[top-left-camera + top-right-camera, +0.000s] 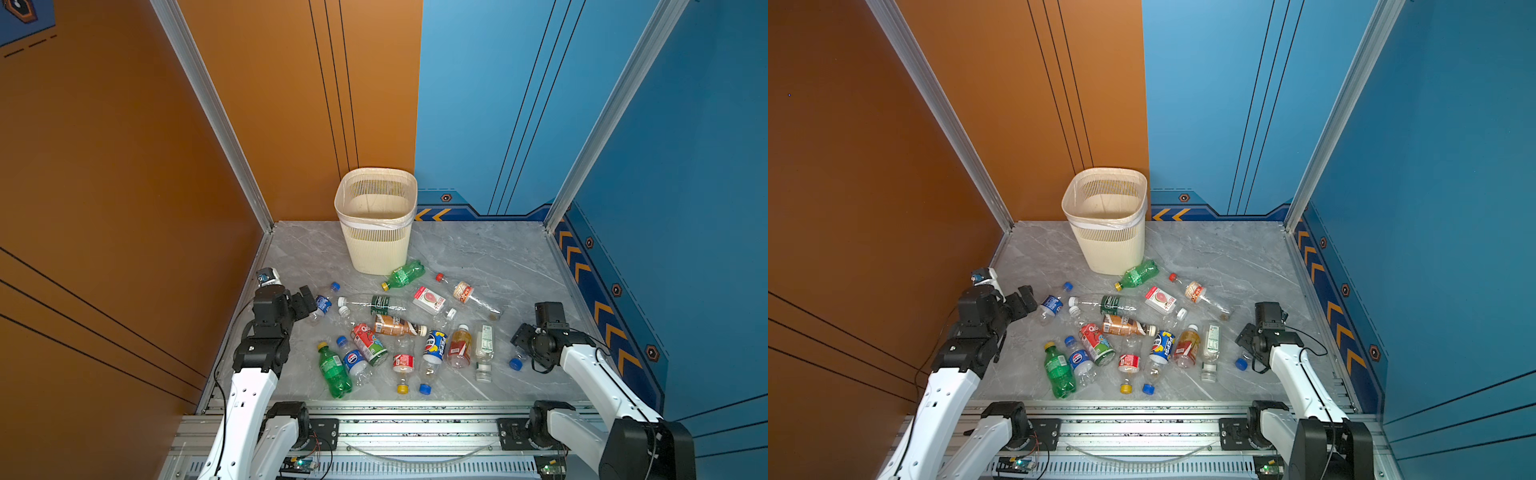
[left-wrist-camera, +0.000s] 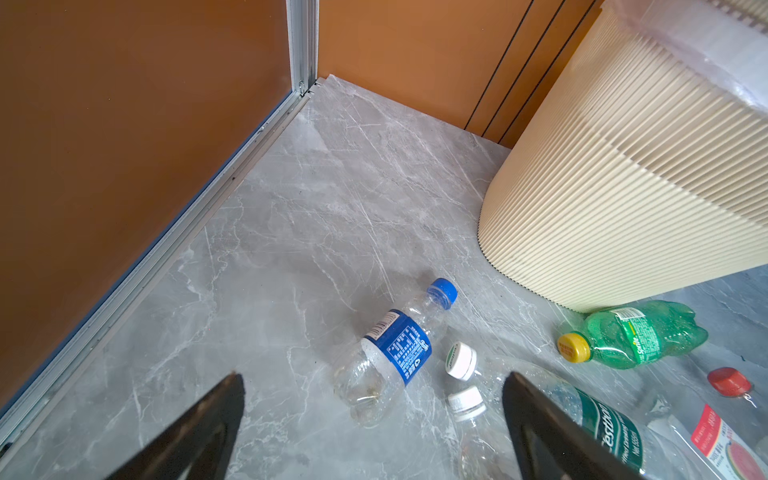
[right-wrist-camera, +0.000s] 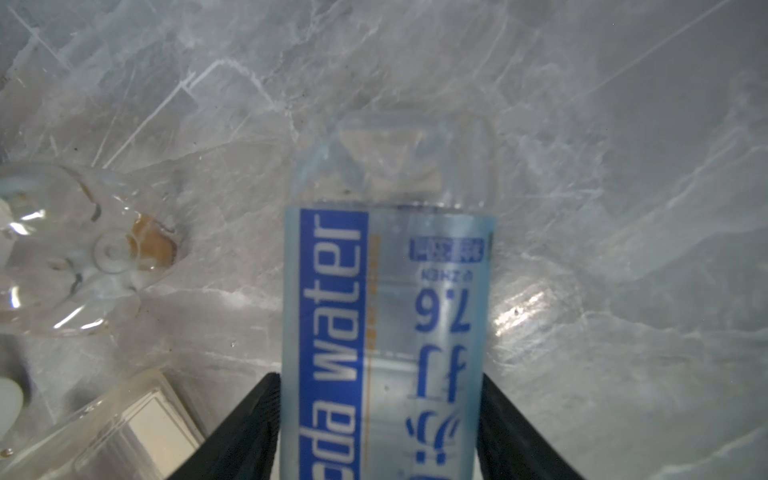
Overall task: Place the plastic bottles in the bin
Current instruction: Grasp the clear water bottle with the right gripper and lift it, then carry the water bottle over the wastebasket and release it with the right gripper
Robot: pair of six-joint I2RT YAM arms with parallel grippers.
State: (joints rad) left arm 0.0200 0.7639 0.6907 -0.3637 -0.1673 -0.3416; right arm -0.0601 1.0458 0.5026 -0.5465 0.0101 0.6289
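right pincer [image 3: 378,376] on water bottle [image 3: 386,270], base outward

Surface [image 1: 478,257]: grey veined stone look, smooth, glossy.
Bin [image 1: 376,249]: cream plastic, ribbed, matt.
Liner bag [image 1: 388,225]: thin clear film, shiny.
Soda water bottle [image 3: 386,311]: clear glossy plastic, printed film label.
Left claw [image 2: 372,376]: black, matt plastic.
Frame rails [image 1: 415,428]: bare brushed metal.
Walls [image 1: 124,166]: smooth, matt panels.

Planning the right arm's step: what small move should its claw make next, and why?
Probably lift it straight up a little. The right claw sits against both sides of the soda water bottle, which lies on the marble surface; the bin stands by the far wall, so the bottle must leave the surface first.
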